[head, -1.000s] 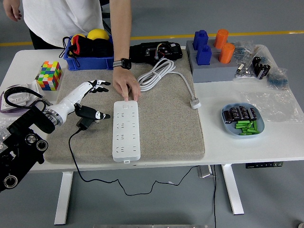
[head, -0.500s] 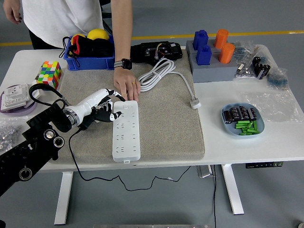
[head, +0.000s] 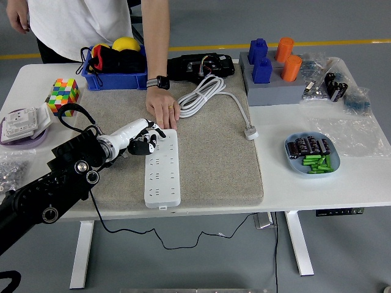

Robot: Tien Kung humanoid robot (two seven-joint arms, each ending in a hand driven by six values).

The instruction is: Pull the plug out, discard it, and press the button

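Note:
A white power strip lies lengthwise on the grey mat. My left hand reaches in from the left and hovers over the strip's far left corner. Its mostly black fingers are curled in, hold nothing, and the outstretched index finger's tip is at the strip's far end where the button sits. A person's hand presses on that same far end from behind. The black cable hangs off the table's front edge. My forearm hides the plug. The right arm is out of view.
A coiled white cord lies behind the strip on the mat. A blue bin, a colour cube and a black device stand at the back. A grey block with pegs and a blue dish of batteries sit to the right.
My left hand has swung right, from beside the mat's left part to over the strip's far end. The black plug it was near is now hidden under my arm. The person's hand stayed put.

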